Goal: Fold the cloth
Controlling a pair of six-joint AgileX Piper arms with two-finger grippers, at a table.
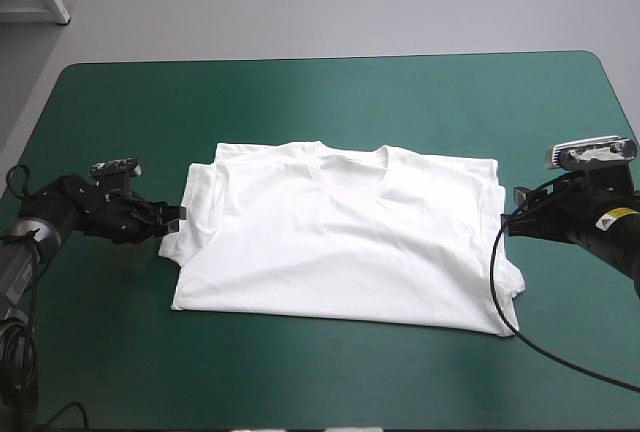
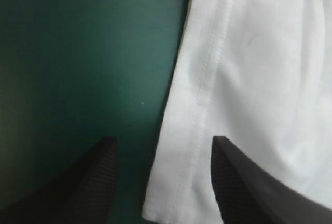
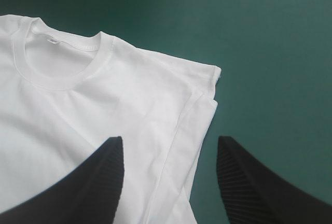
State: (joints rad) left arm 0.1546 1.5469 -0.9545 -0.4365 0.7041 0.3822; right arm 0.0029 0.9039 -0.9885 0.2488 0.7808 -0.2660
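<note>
- The teal-green bench (image 1: 330,92) carries the T-shirt (image 1: 340,242) at its middle, lying flat with the collar toward the far edge and both sides folded in.
- The left pincer (image 2: 163,138) is spread, straddling the side hem. The right pincer (image 3: 170,138) is spread over the opposite edge. Only the left looks poised to grip.
- Whether any finger touches the cloth cannot be told.

Pose: left pincer (image 2: 163,140) part open, held low; left arm (image 1: 90,214) extends from the left. Right side mirrors it except in height: right pincer (image 3: 170,140) part open, high; right arm (image 1: 600,224) extends from the right.
</note>
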